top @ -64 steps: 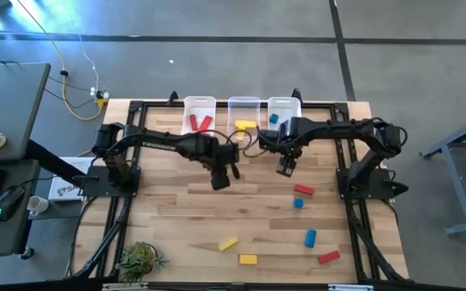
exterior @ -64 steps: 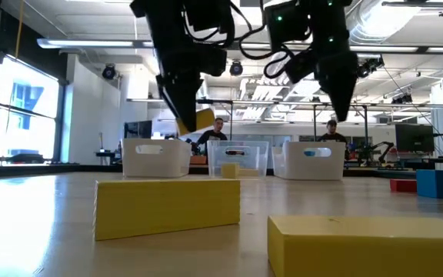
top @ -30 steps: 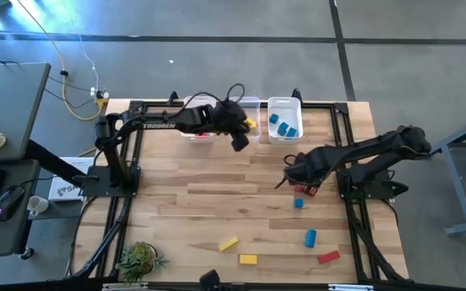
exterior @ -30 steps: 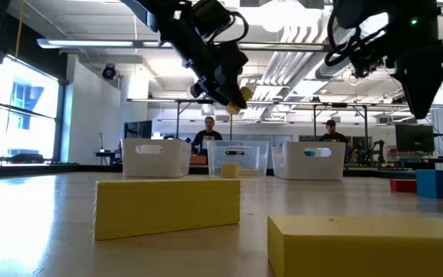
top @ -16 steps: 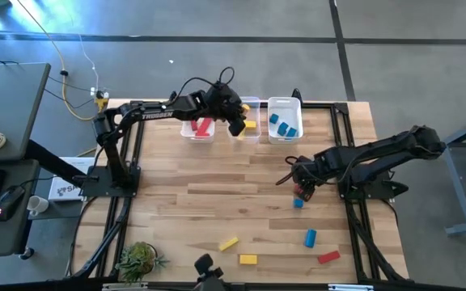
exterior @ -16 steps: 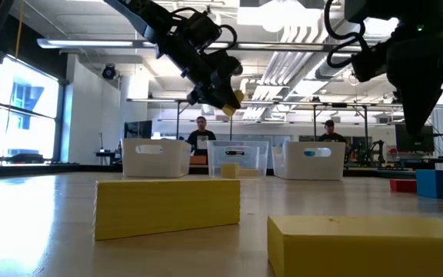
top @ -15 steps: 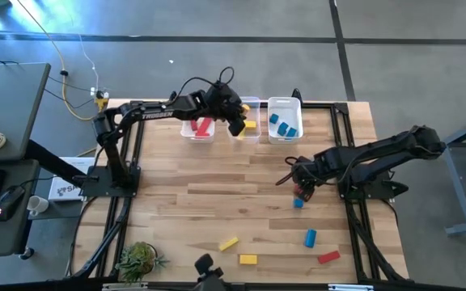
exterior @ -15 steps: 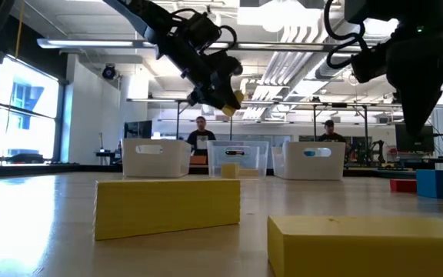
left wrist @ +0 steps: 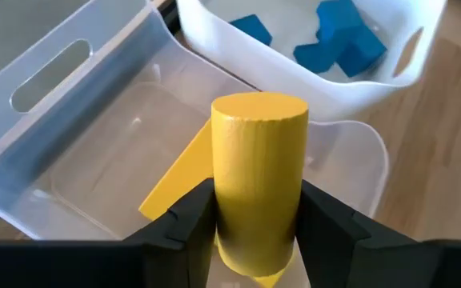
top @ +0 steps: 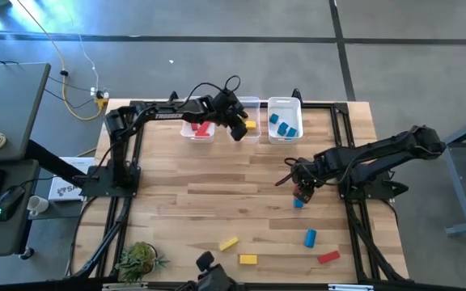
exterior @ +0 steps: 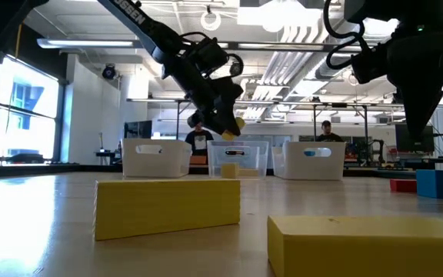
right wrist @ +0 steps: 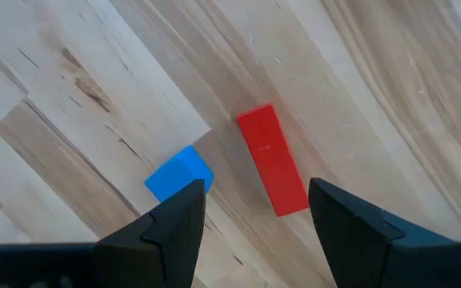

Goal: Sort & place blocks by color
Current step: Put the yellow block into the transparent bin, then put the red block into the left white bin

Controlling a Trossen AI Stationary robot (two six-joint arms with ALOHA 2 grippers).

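Note:
My left gripper (top: pixel 238 131) hangs over the clear middle bin (top: pixel 249 103) at the table's far edge, shut on a yellow cylinder (left wrist: pixel 258 168). The low view shows the cylinder (exterior: pixel 238 123) just above that bin (exterior: pixel 238 158). A yellow bar (left wrist: pixel 174 188) lies flat on the bin's floor. My right gripper (top: pixel 302 191) points down, open, above a red bar (right wrist: pixel 272 160) and a blue cube (right wrist: pixel 179 174), both lying flat on the wood. Its fingers (right wrist: pixel 174 232) touch neither. My left gripper pinches the yellow cylinder's curved side (left wrist: pixel 238 228) between its two fingers, near one end. The other end sticks out past the fingertips. The fingers slant down to the right. The cylinder is lifted clear, above the middle bin's opening.
A bin with red blocks (top: pixel 199 128) stands left of the middle bin, and a bin with blue blocks (top: pixel 284 121) right of it. Loose yellow blocks (top: pixel 228 243) (top: pixel 247 259), a blue bar (top: pixel 310 237) and a red bar (top: pixel 328 257) lie near the front edge. A plant (top: pixel 140 259) stands front left.
My left gripper has moved toward the middle bin with the yellow cylinder still between its fingers. My right gripper has tipped to point straight down and dropped a little over the red bar and blue cube, its fingers staying apart.

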